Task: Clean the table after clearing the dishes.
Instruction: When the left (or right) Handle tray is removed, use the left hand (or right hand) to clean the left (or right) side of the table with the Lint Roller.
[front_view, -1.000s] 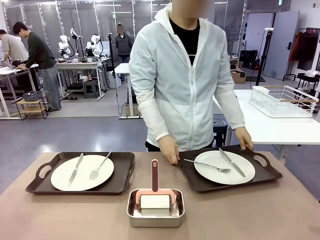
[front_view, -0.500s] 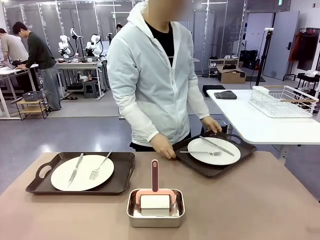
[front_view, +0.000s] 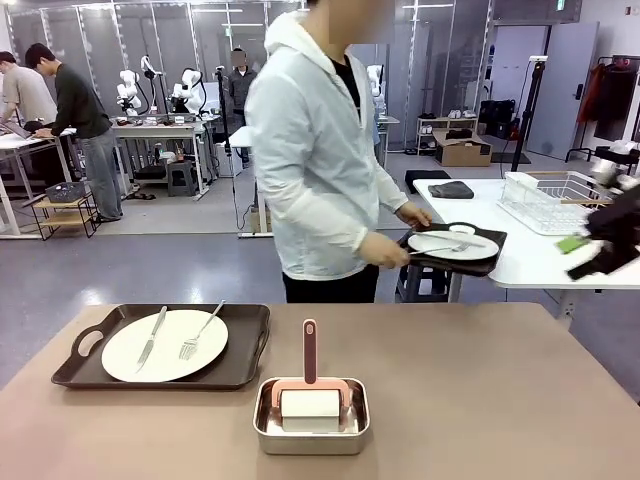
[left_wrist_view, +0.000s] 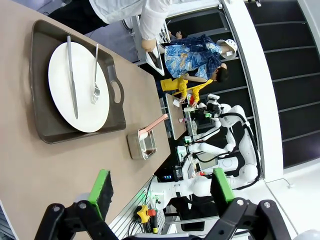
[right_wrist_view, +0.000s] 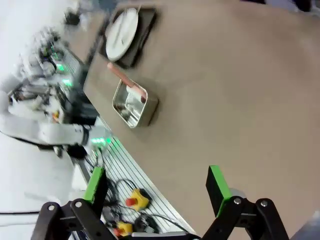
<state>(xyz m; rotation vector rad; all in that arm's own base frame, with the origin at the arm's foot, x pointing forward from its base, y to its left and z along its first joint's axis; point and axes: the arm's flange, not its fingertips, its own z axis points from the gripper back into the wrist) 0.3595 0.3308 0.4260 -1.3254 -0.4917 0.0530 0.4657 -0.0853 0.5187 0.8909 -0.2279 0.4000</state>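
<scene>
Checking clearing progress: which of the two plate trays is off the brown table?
The right-hand tray, held by the person at the white table. The left-hand tray lies on the brown table.

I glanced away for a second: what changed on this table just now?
The person lifted the right-hand tray with its plate off the brown table and now holds it in both hands by the white table. The right end effector, open, has swung in at the picture's right edge. The left tray, left plate and the steel pan with the roller stayed put.
</scene>
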